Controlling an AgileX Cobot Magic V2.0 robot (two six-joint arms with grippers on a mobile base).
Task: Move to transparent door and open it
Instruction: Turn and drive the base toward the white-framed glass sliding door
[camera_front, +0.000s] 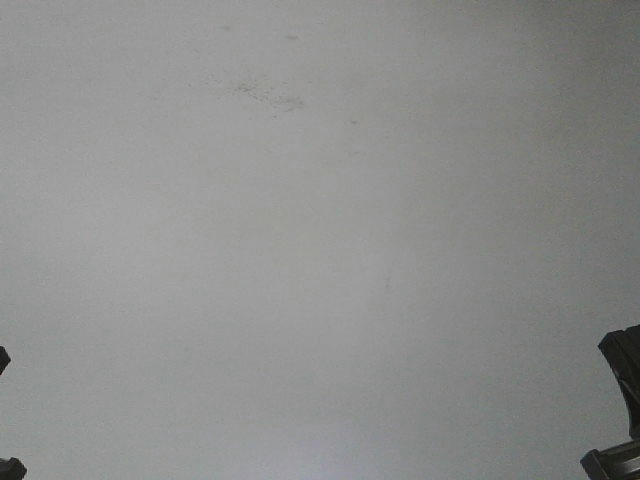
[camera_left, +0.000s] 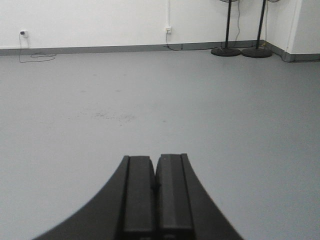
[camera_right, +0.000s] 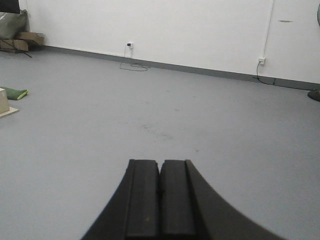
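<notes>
Zero views caught the transparent door, so I couldn't tell its heading, its long axis or its offset from my grippers. Two grippers, both with pads pressed together and pinching nothing: left gripper (camera_left: 155, 175) and right gripper (camera_right: 160, 175), each pointed out low over the grey floor (camera_left: 210, 110) toward the white wall (camera_left: 100, 20). Front view was only floor, with one speckled scuff patch (camera_front: 265, 95) near its top edge and dark arm parts (camera_front: 620, 400) in both bottom corners. Along the floor's far edge were two wall sockets (camera_left: 22, 33) (camera_left: 168, 29), with a cable (camera_left: 37, 56) looped below the left one. Two black round-based stands (camera_left: 226, 50) (camera_left: 257, 51) stood side by side near the floor's far right corner. One green item (camera_right: 15, 93) lay at the floor's left edge in the right wrist view.
</notes>
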